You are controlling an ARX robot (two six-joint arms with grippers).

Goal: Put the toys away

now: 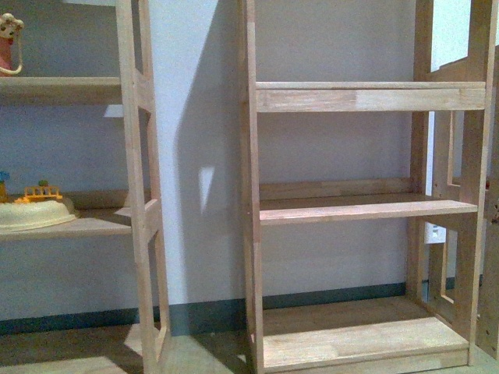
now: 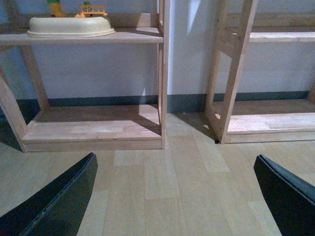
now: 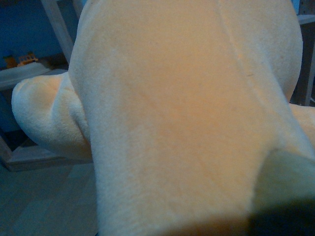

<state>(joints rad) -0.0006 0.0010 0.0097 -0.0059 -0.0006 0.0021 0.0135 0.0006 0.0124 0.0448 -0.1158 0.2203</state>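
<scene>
Plush fills our right wrist view: the yellow-orange toy (image 3: pixel 172 113) sits close against that camera, one stubby limb (image 3: pixel 44 118) sticking out. It hides the right claw, so we cannot tell whether that claw grips it. Our left claw (image 2: pixel 175 157) gapes wide, its two black fingers (image 2: pixel 59 201) far apart with nothing between them, above the pale wood floor (image 2: pixel 162 187). Farther off, in the front view, a wooden shelf (image 1: pixel 366 206) stands at 3 o'clock against the wall (image 1: pixel 195 117). A second shelf (image 1: pixel 78 226) at 9 o'clock holds a cream tub (image 1: pixel 35 214), with a small yellow plaything (image 1: pixel 39 192) on top of it.
</scene>
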